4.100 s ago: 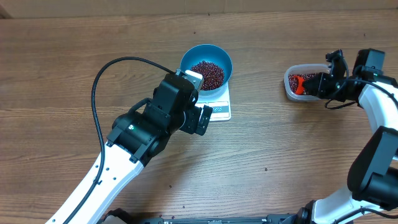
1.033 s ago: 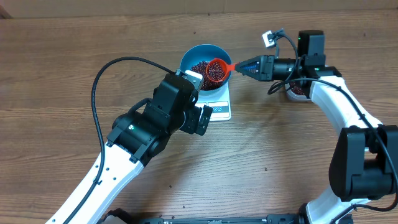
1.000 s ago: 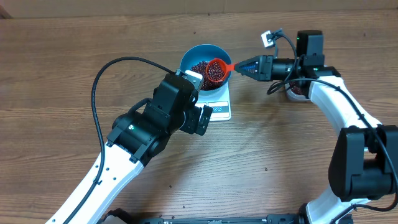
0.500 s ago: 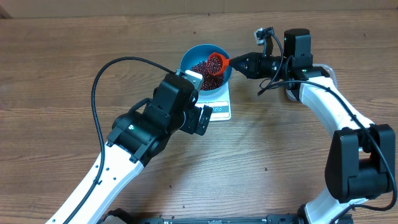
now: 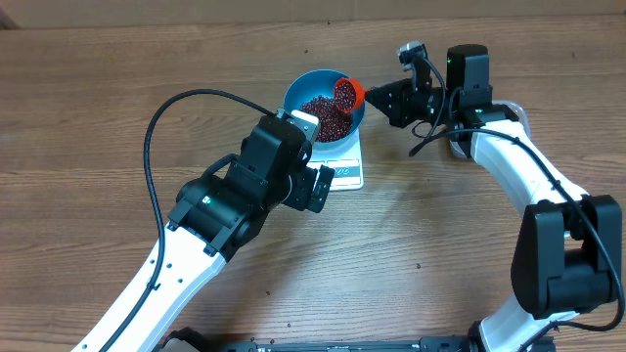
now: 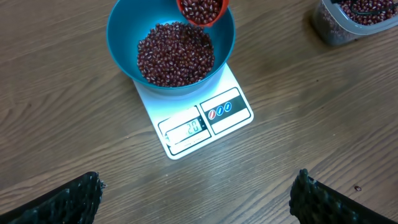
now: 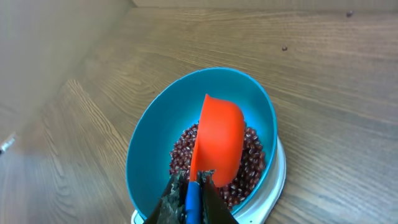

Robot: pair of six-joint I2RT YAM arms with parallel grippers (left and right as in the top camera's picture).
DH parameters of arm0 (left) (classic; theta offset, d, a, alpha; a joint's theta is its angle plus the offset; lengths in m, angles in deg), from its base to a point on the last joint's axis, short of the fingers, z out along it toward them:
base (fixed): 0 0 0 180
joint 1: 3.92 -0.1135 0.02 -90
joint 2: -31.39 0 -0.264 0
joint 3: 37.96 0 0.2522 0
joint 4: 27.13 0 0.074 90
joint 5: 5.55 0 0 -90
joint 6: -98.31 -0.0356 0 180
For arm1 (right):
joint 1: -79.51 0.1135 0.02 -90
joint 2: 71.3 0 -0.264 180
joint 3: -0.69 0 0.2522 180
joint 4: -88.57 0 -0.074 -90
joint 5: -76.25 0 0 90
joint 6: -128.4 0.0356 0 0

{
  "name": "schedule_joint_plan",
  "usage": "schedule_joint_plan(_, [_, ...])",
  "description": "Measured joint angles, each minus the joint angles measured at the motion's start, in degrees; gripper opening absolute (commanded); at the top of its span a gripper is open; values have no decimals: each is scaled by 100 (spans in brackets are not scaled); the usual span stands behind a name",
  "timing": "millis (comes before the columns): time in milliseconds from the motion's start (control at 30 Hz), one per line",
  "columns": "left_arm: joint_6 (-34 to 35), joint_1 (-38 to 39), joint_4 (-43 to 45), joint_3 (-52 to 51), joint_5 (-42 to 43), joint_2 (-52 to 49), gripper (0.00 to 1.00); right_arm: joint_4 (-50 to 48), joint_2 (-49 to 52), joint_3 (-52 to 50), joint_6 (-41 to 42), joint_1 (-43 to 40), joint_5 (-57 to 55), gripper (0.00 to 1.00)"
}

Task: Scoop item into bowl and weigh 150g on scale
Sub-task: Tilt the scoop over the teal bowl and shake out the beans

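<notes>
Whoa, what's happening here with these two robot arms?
The right gripper holds an orange scoop of red beans tilted over the blue bowl, which already has a pile inside. The bowl sits on a white kitchen scale. The left gripper hangs open nearby, holding nothing. More beans wait in a clear container.

We see the blue bowl [image 6: 124, 25] sitting on the white scale [image 6: 239, 84], covering its rear part. Beans [image 6: 175, 55] pile in the bowl's bottom. An orange scoop [image 6: 200, 21] hangs over the bowl's far rim, loaded with beans, top cut off by the frame. The scale display [image 6: 186, 129] is lit, but we can't read the digits reliably; two blue-outlined buttons [image 6: 219, 110] sit just beside it. A clear container [image 6: 329, 28] of beans stands top right, well apart on the wood table [image 6: 323, 112]. Our left gripper [image 6: 198, 180] has its fingertips at the bottom corners, spread wide.
</notes>
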Motion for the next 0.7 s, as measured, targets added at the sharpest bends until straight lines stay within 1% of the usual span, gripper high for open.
schedule_joint_plan(133, [0,0,-2,0,0,0,99,-7,0,0,-745,28,144,4])
schedule_joint_plan(367, [0,0,-2,0,0,0,100,-4,0,0,-1731,280,197,4])
schedule_joint_plan(500, [0,0,-2,0,-2,0,100,0,0,0,-2055,350,184,4])
schedule_joint_plan(700, [0,0,-2,0,-2,0,100,2,0,0,-2186,350,179,4])
